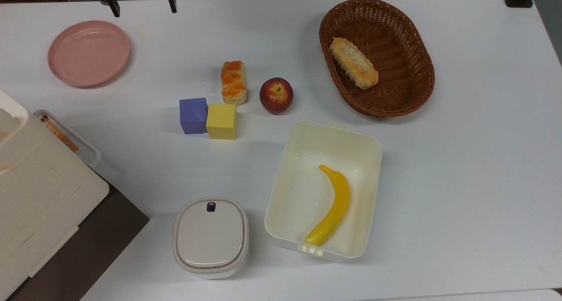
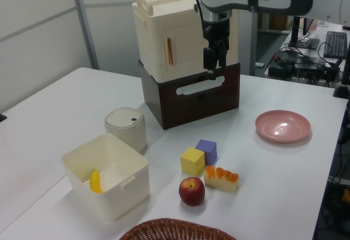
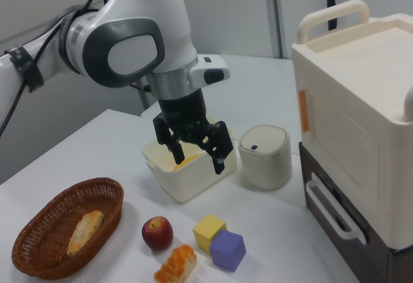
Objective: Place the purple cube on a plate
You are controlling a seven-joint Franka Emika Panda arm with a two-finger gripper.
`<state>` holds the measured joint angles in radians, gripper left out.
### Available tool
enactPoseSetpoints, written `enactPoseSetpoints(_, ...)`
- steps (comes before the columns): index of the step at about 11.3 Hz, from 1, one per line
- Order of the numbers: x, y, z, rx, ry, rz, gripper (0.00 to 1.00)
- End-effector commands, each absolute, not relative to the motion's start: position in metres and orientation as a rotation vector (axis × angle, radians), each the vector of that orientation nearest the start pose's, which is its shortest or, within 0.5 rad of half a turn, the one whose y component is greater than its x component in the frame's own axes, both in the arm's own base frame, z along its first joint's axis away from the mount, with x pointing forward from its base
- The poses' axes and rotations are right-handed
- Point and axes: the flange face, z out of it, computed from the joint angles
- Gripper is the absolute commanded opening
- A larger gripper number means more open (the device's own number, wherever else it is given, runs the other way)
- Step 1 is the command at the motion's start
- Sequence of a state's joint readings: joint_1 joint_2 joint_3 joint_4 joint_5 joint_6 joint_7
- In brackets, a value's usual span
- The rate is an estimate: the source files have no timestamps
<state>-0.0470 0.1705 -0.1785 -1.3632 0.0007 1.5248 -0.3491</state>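
Matte blue-violet, plain-faced, the cube (image 1: 193, 115) sits mid-counter (image 1: 461, 160), touching a yellow cube (image 1: 221, 121) at its 3 o'clock in the top view. The pink, raised-rim plate (image 1: 89, 53) lies well apart at the cube's 10 o'clock. The hand (image 3: 195, 150) hangs above the counter, fingers spread wide, holding nothing.

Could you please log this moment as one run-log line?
gripper: open, raised, empty | purple cube: on table, touching yellow cube | plate: empty | stage: not grasped
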Motion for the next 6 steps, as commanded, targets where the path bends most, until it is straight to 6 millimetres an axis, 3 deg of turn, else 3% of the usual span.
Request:
enactPoseSetpoints(1, 0.591, -0.118, 0.619, -3.154, -0.203, 0.024, 1.0)
enactPoseSetpoints(3, 0.601, -0.111, 0.605, -3.167, -0.233, 0.033, 1.0)
enactPoseSetpoints(6, 0.626, -0.098, 0.551, -3.157, -0.27, 0.161, 1.0)
